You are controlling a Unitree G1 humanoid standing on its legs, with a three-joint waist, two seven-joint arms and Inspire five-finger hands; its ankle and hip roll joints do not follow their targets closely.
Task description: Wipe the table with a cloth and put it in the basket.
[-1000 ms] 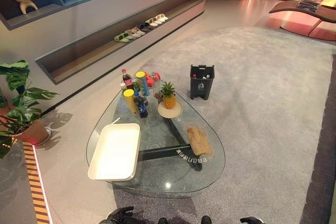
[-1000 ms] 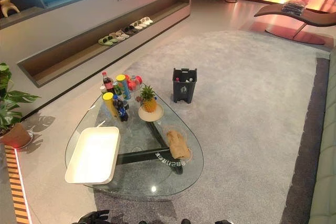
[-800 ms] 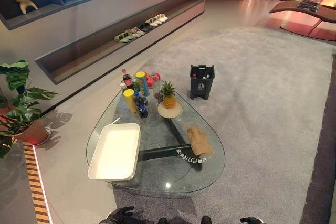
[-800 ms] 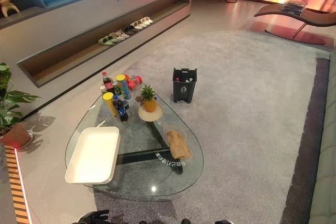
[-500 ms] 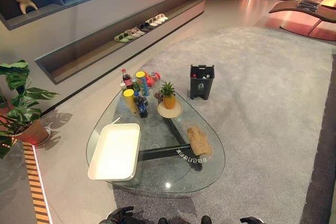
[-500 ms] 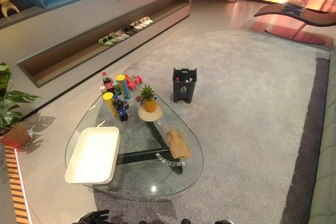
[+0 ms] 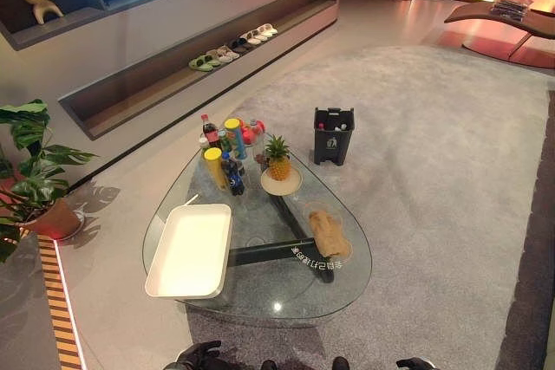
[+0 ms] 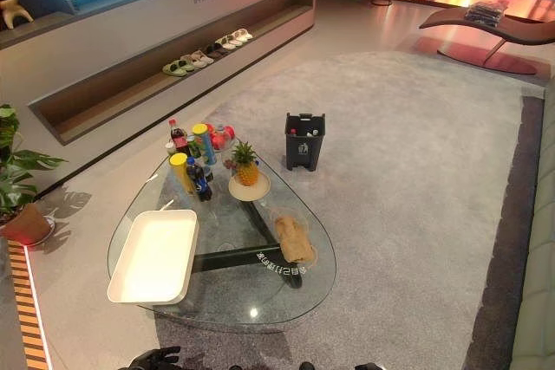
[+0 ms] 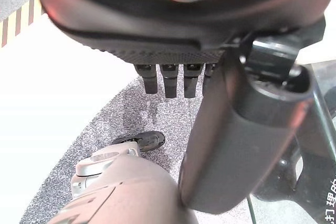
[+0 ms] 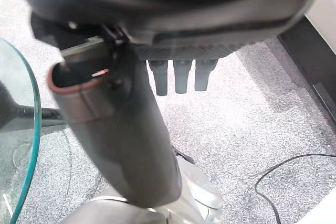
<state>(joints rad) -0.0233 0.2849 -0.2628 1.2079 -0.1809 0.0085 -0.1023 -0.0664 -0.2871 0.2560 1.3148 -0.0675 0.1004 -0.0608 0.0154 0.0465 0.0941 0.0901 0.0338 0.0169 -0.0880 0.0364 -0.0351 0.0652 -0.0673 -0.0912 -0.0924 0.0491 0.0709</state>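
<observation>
not started. left hand point(image 9: 157, 51) and right hand point(image 10: 220, 30) hang with loose, empty fingers. next: reach the cloth point(image 7: 329, 233) on the table point(image 7: 277, 296).

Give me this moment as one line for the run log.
cloth: untouched on glass table | white tray: on table, apart from cloth | left hand: open, holding nothing | right hand: open, holding nothing

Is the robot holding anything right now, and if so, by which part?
Nothing is held. The left hand and the right hand hang open and empty; the brown cloth lies untouched on the glass table.
</observation>
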